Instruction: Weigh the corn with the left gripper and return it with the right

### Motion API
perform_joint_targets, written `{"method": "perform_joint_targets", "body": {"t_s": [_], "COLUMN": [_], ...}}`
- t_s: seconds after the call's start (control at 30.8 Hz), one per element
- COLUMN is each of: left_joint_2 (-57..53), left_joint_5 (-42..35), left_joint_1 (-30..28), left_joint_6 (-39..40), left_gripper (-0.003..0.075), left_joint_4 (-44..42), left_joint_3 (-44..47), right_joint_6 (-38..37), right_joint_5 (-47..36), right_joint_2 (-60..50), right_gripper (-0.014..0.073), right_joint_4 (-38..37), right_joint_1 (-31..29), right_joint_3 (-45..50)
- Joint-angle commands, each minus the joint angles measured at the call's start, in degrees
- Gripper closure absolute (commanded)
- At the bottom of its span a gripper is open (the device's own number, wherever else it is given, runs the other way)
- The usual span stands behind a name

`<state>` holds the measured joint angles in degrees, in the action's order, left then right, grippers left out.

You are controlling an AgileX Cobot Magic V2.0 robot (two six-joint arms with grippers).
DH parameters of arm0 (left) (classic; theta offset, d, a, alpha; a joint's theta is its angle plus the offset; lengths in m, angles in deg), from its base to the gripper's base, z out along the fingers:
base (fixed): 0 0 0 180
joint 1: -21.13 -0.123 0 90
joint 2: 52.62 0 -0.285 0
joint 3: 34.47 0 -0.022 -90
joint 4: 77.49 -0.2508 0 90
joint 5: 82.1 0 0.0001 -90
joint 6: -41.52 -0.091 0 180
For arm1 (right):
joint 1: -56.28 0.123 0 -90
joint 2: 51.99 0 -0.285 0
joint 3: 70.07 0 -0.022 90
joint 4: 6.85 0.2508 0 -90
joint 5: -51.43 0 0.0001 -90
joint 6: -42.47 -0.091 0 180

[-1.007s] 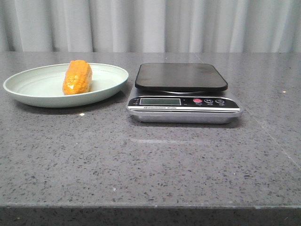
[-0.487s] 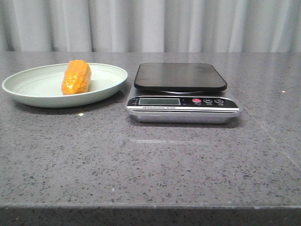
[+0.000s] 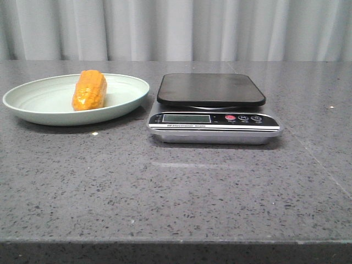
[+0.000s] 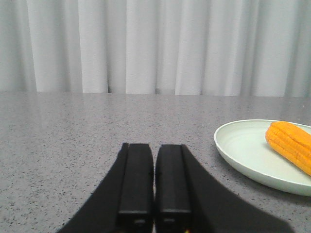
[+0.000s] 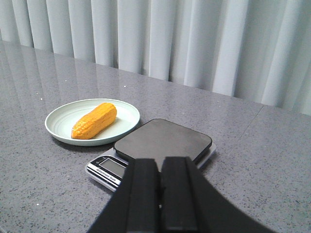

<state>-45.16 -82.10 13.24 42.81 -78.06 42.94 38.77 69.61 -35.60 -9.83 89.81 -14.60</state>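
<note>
The left gripper [image 4: 154,194] has its fingers pressed together, holding nothing, low over the table [image 4: 58,141]; ahead of them and off to one side lies the plate [image 4: 243,155] with the corn [image 4: 290,145] on it; the right gripper [image 5: 160,194] is likewise closed and empty, higher up; just beyond its fingers sits the scale [image 5: 163,141], its platform bare, with the plate beside it.
</note>
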Motion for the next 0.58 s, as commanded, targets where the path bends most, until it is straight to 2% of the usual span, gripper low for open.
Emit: {"method": "perform_joint_targets", "body": {"t_s": [0.0,0.29,0.42,0.55], "left_joint_2": [-1.1,-1.1,-1.1,-1.1], "left_joint_5": [-4.7,-4.7,-4.7,-4.7], "left_joint_1": [-0.1,-0.1,-0.1,-0.1], "left_joint_6": [-0.1,-0.1,-0.1,-0.1], "left_gripper": [0.0594,0.0594,0.0594,0.0594], "left_joint_4": [0.6,0.6,0.6,0.6], "left_joint_3": [0.4,0.4,0.4,0.4], "right_joint_6": [0.3,0.3,0.3,0.3], "right_joint_5": [-5.0,-5.1,-5.7,-8.1], "right_joint_2": [0.5,0.5,0.5,0.3], "right_gripper": [0.0442,0.0442,0.0442,0.0442], "right_joint_4": [-0.9,-1.4,-1.5,-1.5], "right_joint_1": [-0.3,-0.9,-8.1,-18.1], "right_joint_3": [-1.4,-1.0,0.1,2.4]}}
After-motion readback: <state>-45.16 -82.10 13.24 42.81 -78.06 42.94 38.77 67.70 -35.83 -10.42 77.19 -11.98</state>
